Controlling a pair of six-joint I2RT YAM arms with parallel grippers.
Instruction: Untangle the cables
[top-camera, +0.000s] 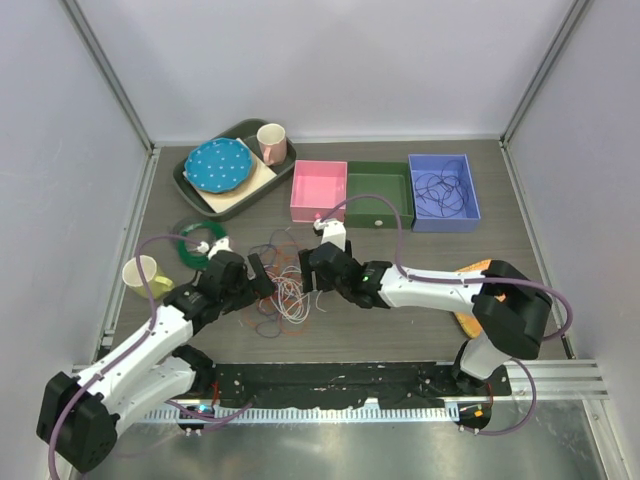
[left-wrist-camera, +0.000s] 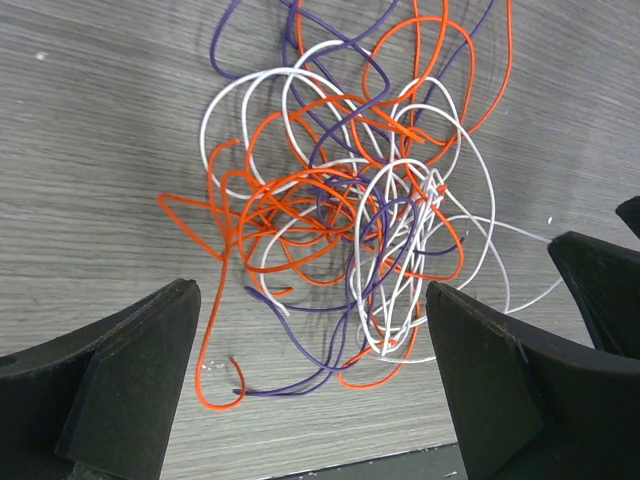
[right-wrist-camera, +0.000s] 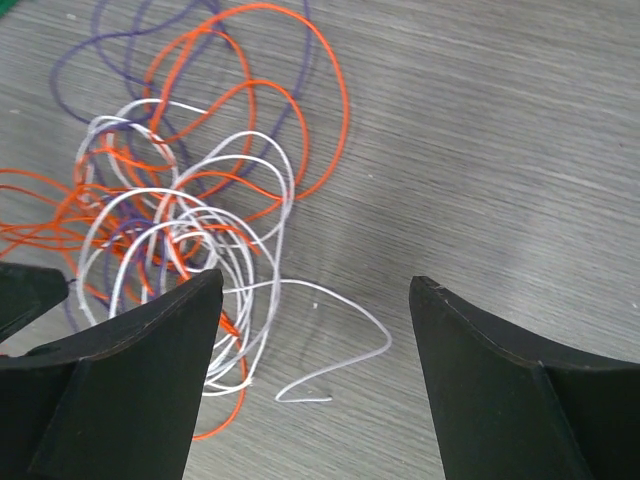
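The cables (top-camera: 285, 298), a knot of red-orange, white and dark purple wire, are lying on the counter (top-camera: 400, 335) between the two tools. Both the left tool (left-wrist-camera: 310, 335) and the right tool (right-wrist-camera: 315, 288) are standing with jaws spread wide, gripping nothing. The wires are judged light, limp and springy, likely dragging their neighbours when pulled, so the free white end (right-wrist-camera: 384, 338) trailing clear of the knot is offering the best hold. The blue box (top-camera: 445, 224) is holding a dark purple coil (top-camera: 440, 192), while the pink box (top-camera: 318, 213) and green box (top-camera: 380, 166) are showing no wire inside.
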